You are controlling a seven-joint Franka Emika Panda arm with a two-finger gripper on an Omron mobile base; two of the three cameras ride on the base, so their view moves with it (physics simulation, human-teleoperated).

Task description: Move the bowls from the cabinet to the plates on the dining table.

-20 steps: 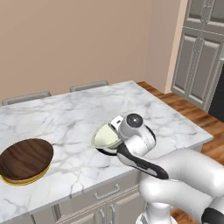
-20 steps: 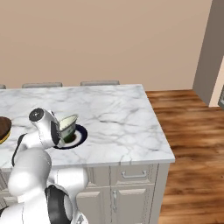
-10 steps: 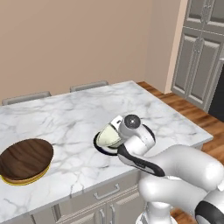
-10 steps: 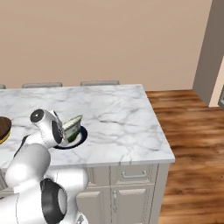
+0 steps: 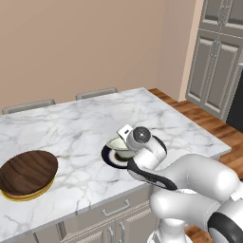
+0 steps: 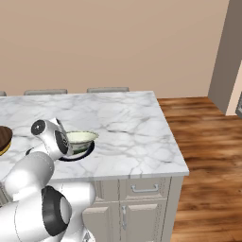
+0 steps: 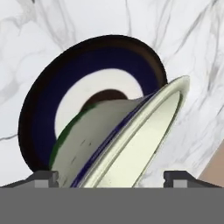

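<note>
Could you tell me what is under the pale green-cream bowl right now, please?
The white plate with the dark rim lies below the pale bowl, on the marble dining table. The bowl hides part of the plate. Whether bowl and plate touch yet cannot be seen.

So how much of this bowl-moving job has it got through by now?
Done, it seems: the dark wooden bowl sits on the yellow plate on the dining table. Under way: the gripper has let go of the pale green-cream bowl, tilted, right over the dark-rimmed white plate. Left: getting it flat on that plate and moving the open gripper away.
</note>
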